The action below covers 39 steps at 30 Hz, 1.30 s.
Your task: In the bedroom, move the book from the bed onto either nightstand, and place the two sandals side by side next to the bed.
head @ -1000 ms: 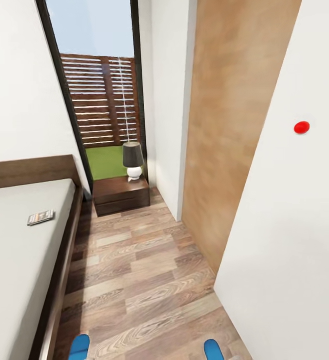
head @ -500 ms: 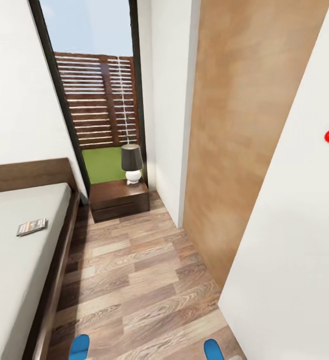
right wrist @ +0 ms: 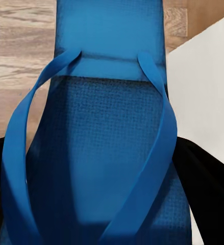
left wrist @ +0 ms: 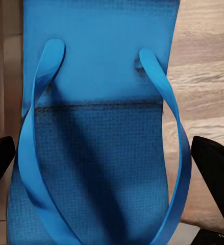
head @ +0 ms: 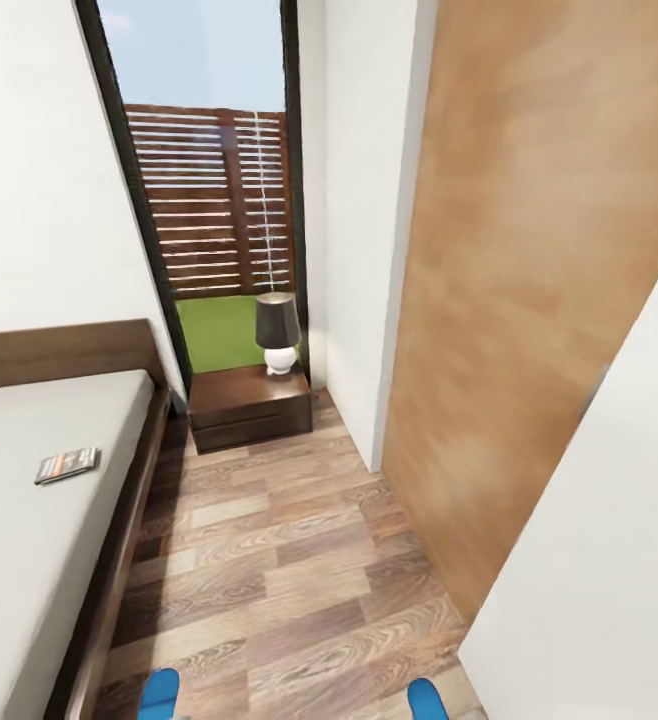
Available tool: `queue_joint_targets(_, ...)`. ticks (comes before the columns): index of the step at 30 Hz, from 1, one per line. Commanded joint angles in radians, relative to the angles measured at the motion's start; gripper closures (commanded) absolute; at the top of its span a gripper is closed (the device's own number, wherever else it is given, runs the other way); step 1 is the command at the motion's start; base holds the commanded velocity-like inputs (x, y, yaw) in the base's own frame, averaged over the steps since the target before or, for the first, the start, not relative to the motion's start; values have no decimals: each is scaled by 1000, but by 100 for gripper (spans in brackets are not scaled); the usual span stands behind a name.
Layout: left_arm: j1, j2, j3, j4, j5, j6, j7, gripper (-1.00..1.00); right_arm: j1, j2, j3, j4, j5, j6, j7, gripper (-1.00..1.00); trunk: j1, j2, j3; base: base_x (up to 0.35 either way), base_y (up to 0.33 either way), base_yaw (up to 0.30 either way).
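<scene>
Sandals of bright blue, flat-soled with blue straps, sit one in each gripper. In the left wrist view the left sandal [left wrist: 96, 127] lies between the two black fingers [left wrist: 214, 173] of the left gripper [left wrist: 104, 168]; the fingers stand wide apart at the sole's edges, and whether they press on it cannot be told. In the right wrist view the right sandal [right wrist: 104, 153] lies likewise between the dark fingers [right wrist: 203, 184] of the right gripper [right wrist: 99, 189], spread to the sole's width, with contact unclear.

In the head view two blue sandal tips [head: 159, 695] [head: 424, 700] show over the brown wood-plank floor [head: 269, 560], beside the large low bed [head: 29, 520] with its dark brown frame and light grey mattress. A small thin paperback book [head: 67, 465] with a dark cover and orange band lies flat on the mattress near the bed's floor-side edge. Past the bed's headboard end stands the low dark brown nightstand [head: 249, 405], bearing a lamp [head: 277, 333] with a dark shade and white base, before a tall dark-framed window [head: 209, 180].
</scene>
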Motion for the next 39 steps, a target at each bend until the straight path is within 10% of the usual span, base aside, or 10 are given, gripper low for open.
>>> queue_joint_targets(1,-1,0,-4,1,7,-4,1,100,-1,0,6,1,-3,-3,-5,100,1,-1,-2,328,0,215)
queue_joint_targets(39,-1,0,-3,1,8,-4,1,100,1,0,6,1,-2,-3,-5,100,1,-1,-2,329,0,78)
